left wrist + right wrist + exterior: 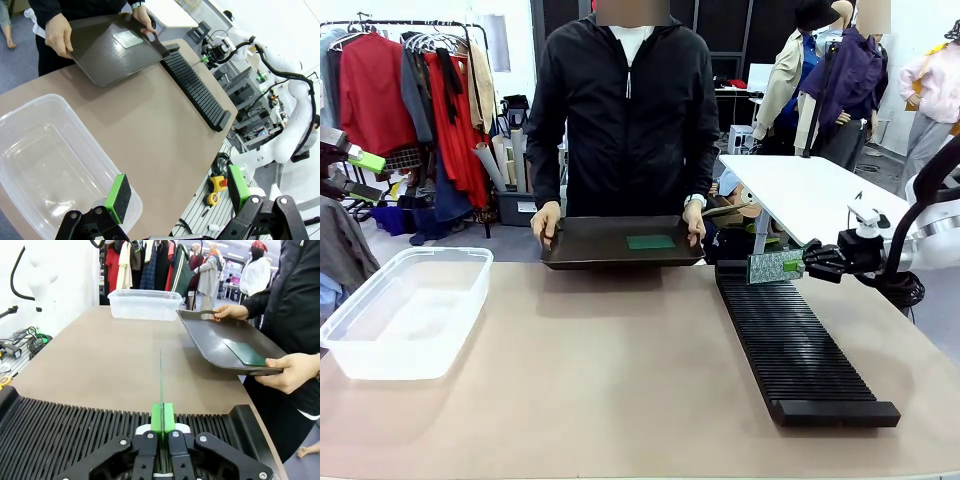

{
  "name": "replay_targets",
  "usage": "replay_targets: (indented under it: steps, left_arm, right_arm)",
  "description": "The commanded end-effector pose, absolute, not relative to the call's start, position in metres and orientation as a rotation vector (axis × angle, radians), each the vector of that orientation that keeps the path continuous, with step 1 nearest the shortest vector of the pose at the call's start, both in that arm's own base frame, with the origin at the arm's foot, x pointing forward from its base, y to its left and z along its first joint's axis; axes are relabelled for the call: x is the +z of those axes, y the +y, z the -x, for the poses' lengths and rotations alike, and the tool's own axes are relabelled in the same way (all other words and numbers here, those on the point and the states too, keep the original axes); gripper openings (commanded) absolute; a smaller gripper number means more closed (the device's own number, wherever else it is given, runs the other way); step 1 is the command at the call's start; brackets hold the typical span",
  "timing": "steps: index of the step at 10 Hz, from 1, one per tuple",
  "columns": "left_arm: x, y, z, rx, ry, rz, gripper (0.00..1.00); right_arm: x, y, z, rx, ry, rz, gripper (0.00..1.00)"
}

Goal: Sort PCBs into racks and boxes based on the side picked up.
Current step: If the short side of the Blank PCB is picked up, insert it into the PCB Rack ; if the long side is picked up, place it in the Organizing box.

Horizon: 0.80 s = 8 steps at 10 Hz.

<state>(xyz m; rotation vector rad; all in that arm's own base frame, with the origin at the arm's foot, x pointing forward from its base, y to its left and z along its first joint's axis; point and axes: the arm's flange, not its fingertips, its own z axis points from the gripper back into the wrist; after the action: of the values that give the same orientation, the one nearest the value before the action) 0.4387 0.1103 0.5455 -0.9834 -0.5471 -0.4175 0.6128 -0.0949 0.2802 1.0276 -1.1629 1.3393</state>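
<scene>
My right gripper (802,264) is shut on a PCB (775,266), holding it upright with its pale speckled face towards the front camera, just above the far end of the black rack (790,340). In the right wrist view the board (161,380) shows edge-on between the green pads (157,419), over the rack's slots (75,437). Another PCB (651,241), plain green, lies on a dark tray (590,250) that the person holds with both hands. The clear box (405,310) stands at the left. My left gripper (178,192) hangs open above the box (50,165), holding nothing.
The person's hands (292,371) grip the tray's (220,340) two ends at the table's far edge. The left gripper (360,175) sits high at the far left. A white table (810,195) stands behind the right side. Bare tabletop (620,370) lies between box and rack.
</scene>
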Motion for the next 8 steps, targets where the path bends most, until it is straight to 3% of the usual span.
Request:
replay_targets:
  steps: [1, 8]
  left_arm:
    - [0.547, 0.109, -0.438, -0.420, -0.550, 0.991, 1.00]
    - [0.547, 0.109, -0.438, -0.420, -0.550, 0.991, 1.00]
  right_arm:
    - [0.273, -0.087, -0.617, 1.345, -1.212, -1.022, 0.00]
    - [0.238, -0.077, -0.625, 1.305, -1.160, -0.998, 0.00]
